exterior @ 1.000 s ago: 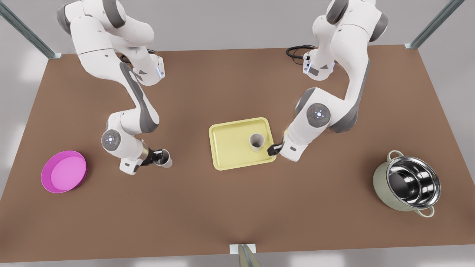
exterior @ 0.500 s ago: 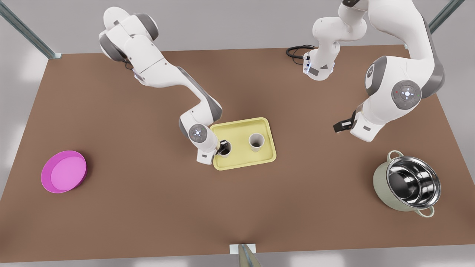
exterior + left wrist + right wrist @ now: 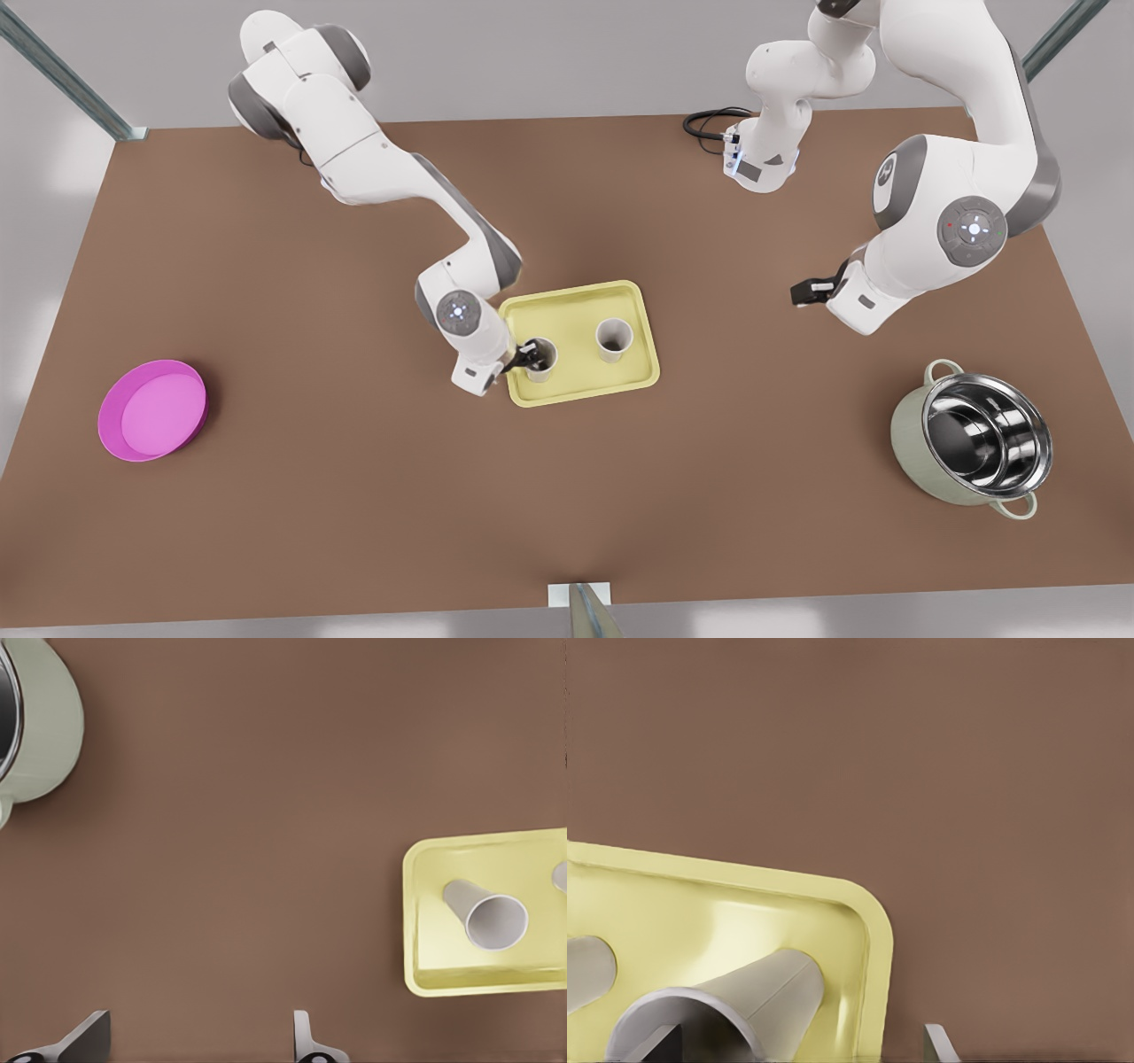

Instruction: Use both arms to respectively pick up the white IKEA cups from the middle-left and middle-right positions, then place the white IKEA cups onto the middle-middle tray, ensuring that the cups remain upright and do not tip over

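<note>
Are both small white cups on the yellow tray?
Yes, one white tapered cup and the other stand upright on the pale yellow rectangular tray.

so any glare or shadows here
front view: glare inside the pot, shadow beside the magenta plate; left wrist view: even light over tray and far cup, left pincer open above table; right wrist view: near cup looms stretched at the open right pincer
</note>
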